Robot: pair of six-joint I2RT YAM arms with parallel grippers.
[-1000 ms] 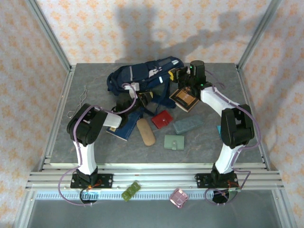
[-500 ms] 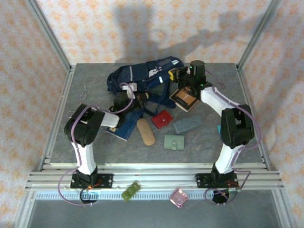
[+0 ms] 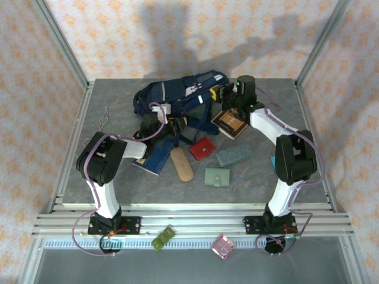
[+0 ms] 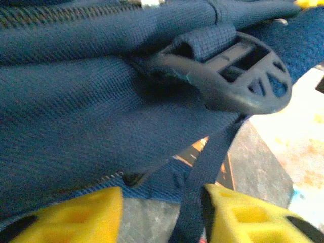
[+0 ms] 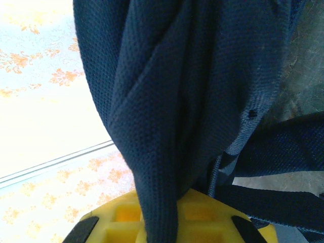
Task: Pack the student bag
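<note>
**Student bag** (image 3: 172, 94): navy woven fabric, slumped on the grey mottled table (image 3: 118, 177). Its long axis runs side to side. One end is at the right claw (image 5: 161, 223) and the other lies well out to that claw's left. It has a grey-white stripe and white patches on top; any print is too small to read.

**Right claw:** yellow pads clamped on a coarse-weave fold of the bag.

**Left claw** (image 4: 162, 215): yellow ribbed fingers apart at the bag's near side, with a flat webbing strap (image 4: 200, 192) running through the gap.

**Near side of the right claw:** a brown-framed book (image 3: 231, 123).

**Near side of the left claw:**
- navy booklet (image 3: 157, 158)
- tan oblong case (image 3: 182, 165)
- grey pouch (image 3: 232, 156)
- red wallet (image 3: 202, 149)
- green wallet (image 3: 217, 177)

**Just above the left claw:** a dark plastic buckle (image 4: 238, 76), oval and slotted, threaded with navy webbing.
</note>
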